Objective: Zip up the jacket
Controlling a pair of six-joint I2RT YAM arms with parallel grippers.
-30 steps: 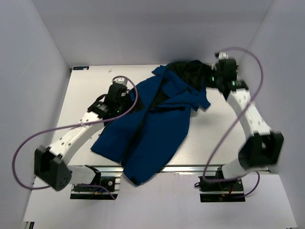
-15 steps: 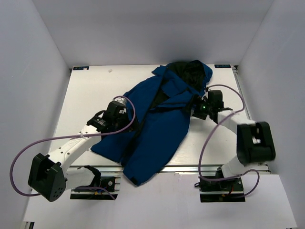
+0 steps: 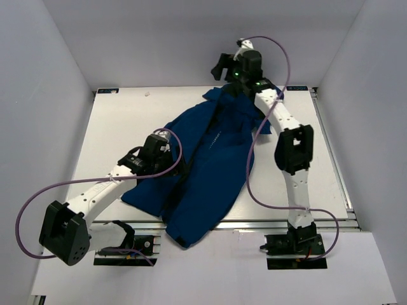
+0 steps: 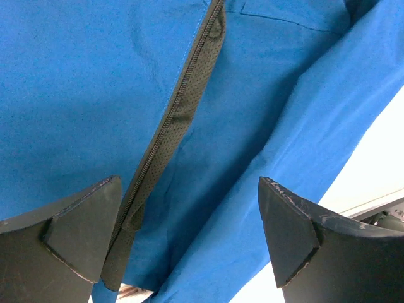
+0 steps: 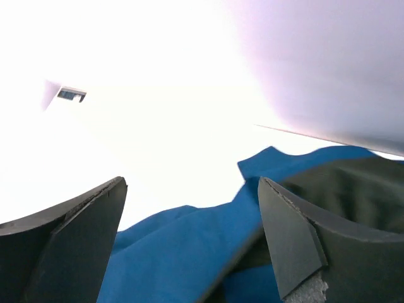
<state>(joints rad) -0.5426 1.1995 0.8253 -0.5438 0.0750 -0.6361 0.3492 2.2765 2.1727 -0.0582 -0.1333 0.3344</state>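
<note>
Your left end effector (image 4: pixel 187 208), wide and empty over the zipper (image 4: pixel 183 107), may pinch jacket (image 3: pixel 210 171) cloth beside it if misaligned; the right end effector (image 5: pixel 189 189), equally wide, holds nothing.

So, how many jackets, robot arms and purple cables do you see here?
Jacket: 1
Robot arms: 2 (left arm, right arm)
Purple cables: 2 (left cable, right cable)
Total: 5

white tabletop (image 3: pixel 121 121), blue jacket (image 3: pixel 210 171) spread on it from 12 o'clock down to 6, hem hanging over the near edge.
</note>
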